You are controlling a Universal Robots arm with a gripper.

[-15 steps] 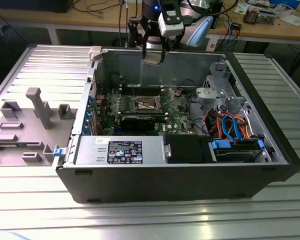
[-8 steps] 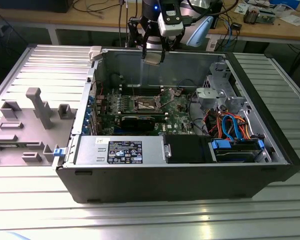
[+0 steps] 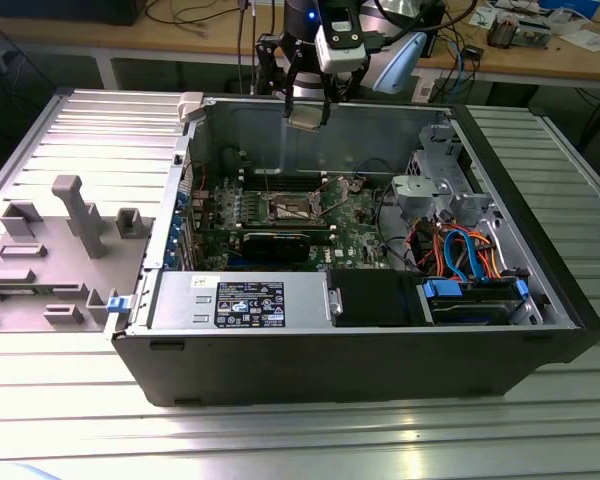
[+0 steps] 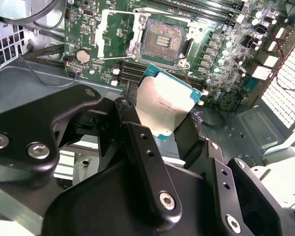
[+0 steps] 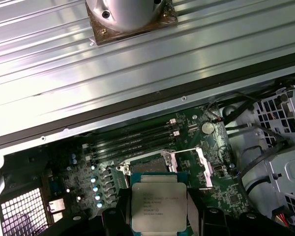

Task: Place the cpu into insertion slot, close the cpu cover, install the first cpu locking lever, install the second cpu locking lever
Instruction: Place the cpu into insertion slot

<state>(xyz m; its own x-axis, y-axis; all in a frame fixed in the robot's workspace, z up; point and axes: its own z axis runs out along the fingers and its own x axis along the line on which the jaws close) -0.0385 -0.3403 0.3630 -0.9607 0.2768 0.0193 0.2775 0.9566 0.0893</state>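
My gripper (image 3: 308, 106) hangs above the far wall of the open computer case (image 3: 540, 330), shut on the cpu (image 3: 307, 114). In both wrist views the cpu (image 4: 163, 101) (image 5: 158, 204) is a pale silver square with a green edge, pinched between two black fingers (image 4: 130, 110). Below it on the green board lies the insertion slot (image 3: 292, 208) (image 4: 162, 43), dark-centred and open. In the first wrist view the slot (image 5: 147, 166) is partly hidden behind the chip. The cpu cover (image 4: 103, 34) (image 5: 208, 169) stands swung open beside the socket.
A grey power supply (image 3: 240, 300) fills the case's near side. A drive cage with orange and blue cables (image 3: 460, 250) sits at the exterior view's right. Grey fixture blocks (image 3: 70, 215) stand on the table to the left. A coin battery (image 4: 82, 56) lies near the socket.
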